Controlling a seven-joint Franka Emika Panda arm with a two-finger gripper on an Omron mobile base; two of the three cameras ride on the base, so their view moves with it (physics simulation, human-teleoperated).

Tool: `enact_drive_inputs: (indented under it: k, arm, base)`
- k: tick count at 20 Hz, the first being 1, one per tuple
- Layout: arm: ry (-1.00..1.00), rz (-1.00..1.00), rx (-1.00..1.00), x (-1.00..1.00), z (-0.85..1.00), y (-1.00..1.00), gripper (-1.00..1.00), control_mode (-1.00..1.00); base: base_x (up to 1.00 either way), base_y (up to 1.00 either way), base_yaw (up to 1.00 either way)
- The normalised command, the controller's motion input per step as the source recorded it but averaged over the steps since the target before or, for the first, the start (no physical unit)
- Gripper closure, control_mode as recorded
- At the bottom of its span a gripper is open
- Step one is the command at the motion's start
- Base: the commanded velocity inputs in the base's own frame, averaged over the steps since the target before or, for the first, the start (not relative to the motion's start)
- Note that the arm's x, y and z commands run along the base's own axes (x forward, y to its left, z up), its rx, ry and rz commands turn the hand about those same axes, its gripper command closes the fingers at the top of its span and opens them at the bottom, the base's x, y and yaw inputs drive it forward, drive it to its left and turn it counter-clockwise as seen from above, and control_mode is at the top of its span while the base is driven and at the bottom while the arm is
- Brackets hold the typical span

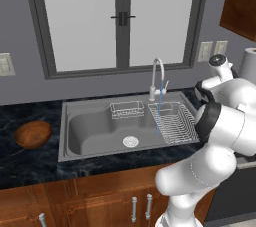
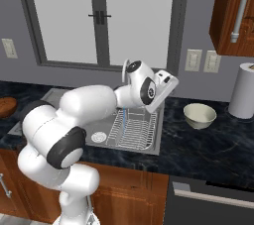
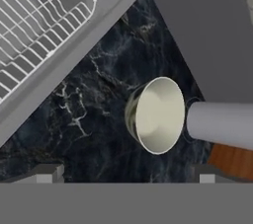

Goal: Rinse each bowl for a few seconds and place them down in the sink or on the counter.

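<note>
Cream bowl [image 2: 200,115] stood upright on the black marble counter [image 2: 213,149], right of the sink [image 2: 154,142], between the sink's right rim and the white paper-towel roll [image 2: 244,90] near the back wall; bowl apart from both; in the hand view the same bowl [image 3: 157,115] lay ahead of the fingertips [image 3: 49,172], its pale inside facing the camera, the roll [image 3: 220,123] just beside it.

Wooden bowl [image 1: 32,134] sat on the counter [image 1: 30,166] left of the sink [image 1: 67,151], near the counter's left end, well apart from the arm.

Gripper [image 3: 126,174] hung over the counter just right of the sink's right rim, above and short of the cream bowl; fingers spread wide, nothing between them; no contact with the bowl.

Faucet [image 1: 157,76] stood at the sink's back edge; a thin blue stream [image 1: 158,116] fell from its spout onto the wire rack [image 1: 172,121] in the right part of the basin; small wire caddy [image 1: 126,109] sat against the back wall of the basin, left of the rack; round drain [image 1: 130,141] in the basin floor.
</note>
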Motion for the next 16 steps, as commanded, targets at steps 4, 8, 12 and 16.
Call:
enact_drive_inputs:
  k: [4,8,12,16]
  arm:
    - [0.04,-0.03,0.02,0.1,-0.11,-0.14,-1.0,-1.0]
    - [0.0,-0.03,0.03,0.04,-0.11,-0.13,-1.0,-1.0]
    - [0.0,-0.05,0.02,0.0,-0.17,-0.11,-1.0,-1.0]
    - [0.0,-0.04,0.02,0.0,-0.19,-0.11,-1.0,-1.0]
  base:
    - [0.0,0.0,0.0]
    - [0.0,0.0,0.0]
    - [0.0,0.0,0.0]
    - [0.0,0.0,0.0]
